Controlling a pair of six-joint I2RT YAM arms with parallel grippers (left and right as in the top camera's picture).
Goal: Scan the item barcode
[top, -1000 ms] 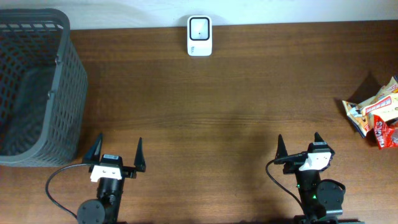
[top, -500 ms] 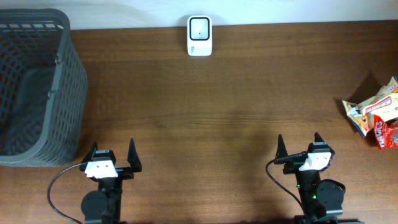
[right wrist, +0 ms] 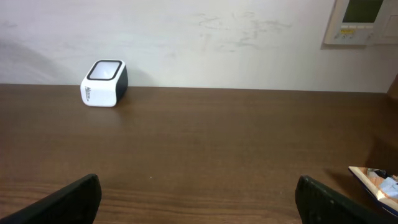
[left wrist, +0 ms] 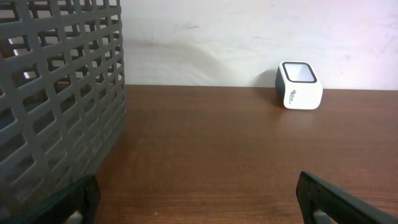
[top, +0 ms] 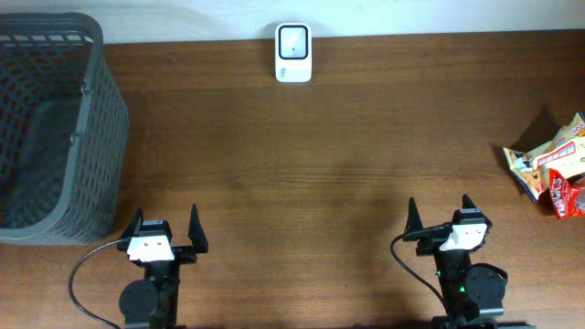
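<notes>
Brown table (top: 320, 164); left arm (top: 149, 249), right arm (top: 460, 239) low, jaws wide apart, empty.

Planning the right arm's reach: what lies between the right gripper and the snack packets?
Only bare tabletop separates the right gripper from the snack packets, per the overhead view.

Count of things on the tabletop (top: 320, 164), by kind.
One white scanner (top: 293, 53); one grey mesh basket (top: 87, 137); two pincers, the left pincer (top: 166, 214) and the right pincer (top: 439, 203); one heap of snack packets (top: 553, 169), at least two, exact number unclear.
</notes>
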